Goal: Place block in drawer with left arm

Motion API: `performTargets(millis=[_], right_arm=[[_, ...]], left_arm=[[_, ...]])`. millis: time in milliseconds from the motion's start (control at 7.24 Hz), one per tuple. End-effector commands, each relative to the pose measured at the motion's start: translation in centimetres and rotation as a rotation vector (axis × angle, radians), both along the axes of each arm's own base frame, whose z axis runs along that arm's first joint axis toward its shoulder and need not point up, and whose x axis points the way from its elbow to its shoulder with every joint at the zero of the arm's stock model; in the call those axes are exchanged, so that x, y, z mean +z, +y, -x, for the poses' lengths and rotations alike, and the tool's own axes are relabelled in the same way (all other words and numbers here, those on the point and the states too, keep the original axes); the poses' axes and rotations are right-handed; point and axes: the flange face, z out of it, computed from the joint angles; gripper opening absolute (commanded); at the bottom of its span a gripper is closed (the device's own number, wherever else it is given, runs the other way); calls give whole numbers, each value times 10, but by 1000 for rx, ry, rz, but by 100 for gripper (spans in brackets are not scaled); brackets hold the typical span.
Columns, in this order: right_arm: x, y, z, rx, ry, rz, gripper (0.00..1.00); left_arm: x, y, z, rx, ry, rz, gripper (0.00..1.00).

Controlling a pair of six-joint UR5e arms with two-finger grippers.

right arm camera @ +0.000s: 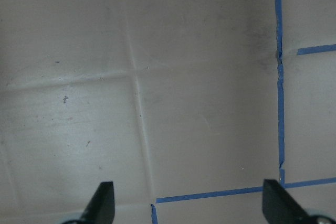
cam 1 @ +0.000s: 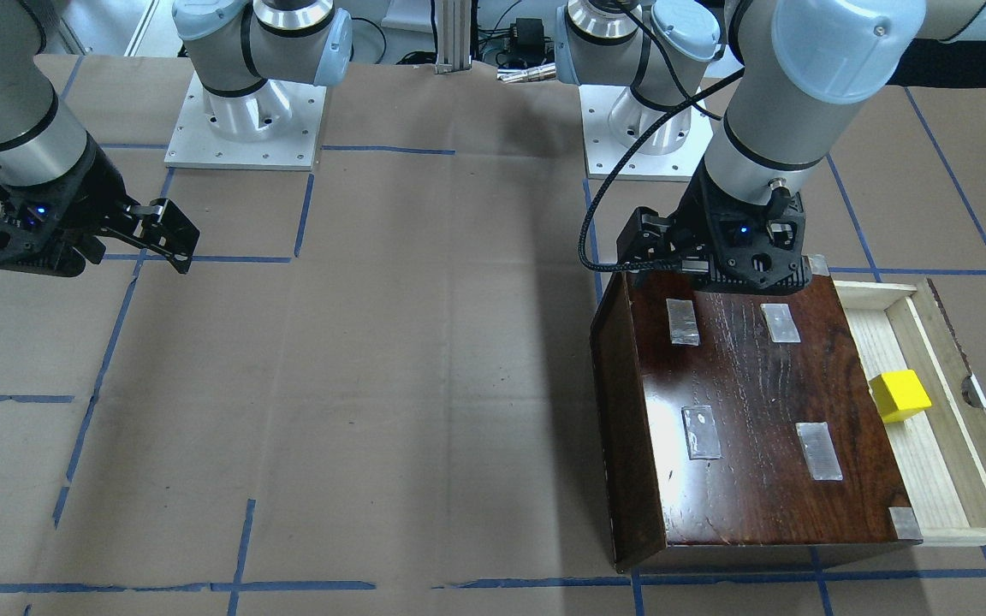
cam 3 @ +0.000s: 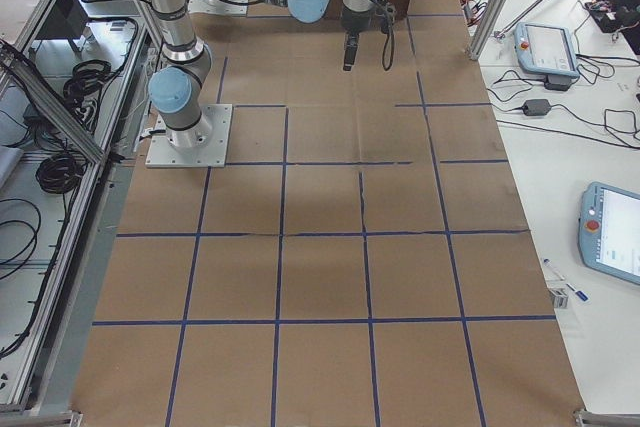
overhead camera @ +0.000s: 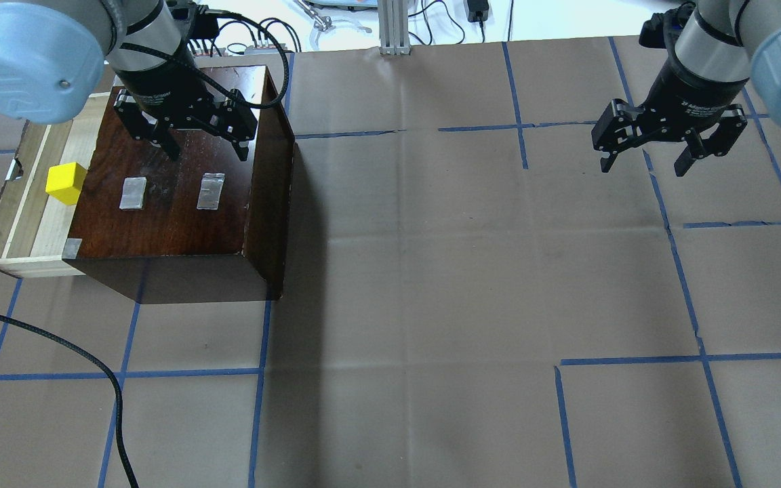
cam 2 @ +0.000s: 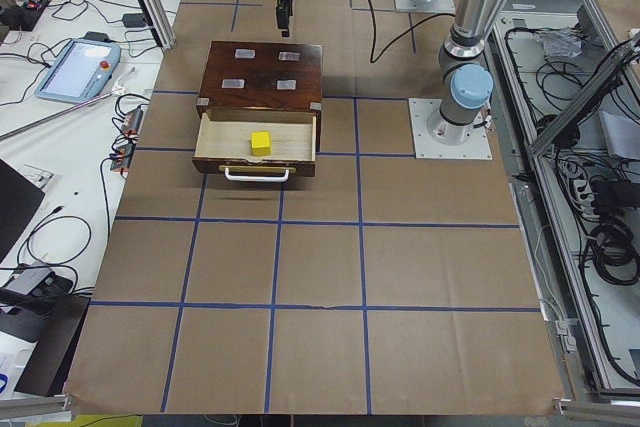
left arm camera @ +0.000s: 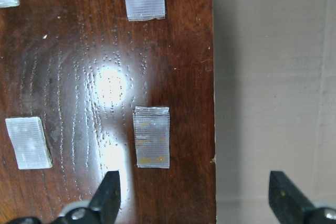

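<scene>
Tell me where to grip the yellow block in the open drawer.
Pinch two opposite side faces of the block, coming straight down. It sits flat on the drawer floor, apart from the walls; these and the box would likely hinder a sideways approach.

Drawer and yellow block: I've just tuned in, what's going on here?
The block sits inside the pulled-out drawer of the wooden box, so the placing looks done. The left gripper hangs open and empty above the box's top, away from the block. The right gripper is open over the table on the other side, holding nothing.
</scene>
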Motion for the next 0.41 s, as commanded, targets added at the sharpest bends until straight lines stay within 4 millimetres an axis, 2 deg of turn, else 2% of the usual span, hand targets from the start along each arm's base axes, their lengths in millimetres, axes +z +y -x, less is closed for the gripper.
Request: performTargets(millis=[0, 138, 276], right_arm=[[1, 0, 0, -2, 0, 1, 100], [0, 0, 0, 0, 0, 0, 100], [0, 0, 0, -2, 0, 0, 100]], left_arm=[[3, -3, 0, -2, 0, 3, 99], [-3, 1, 0, 3, 6, -10, 99], [4, 2, 0, 3, 1, 3, 99]])
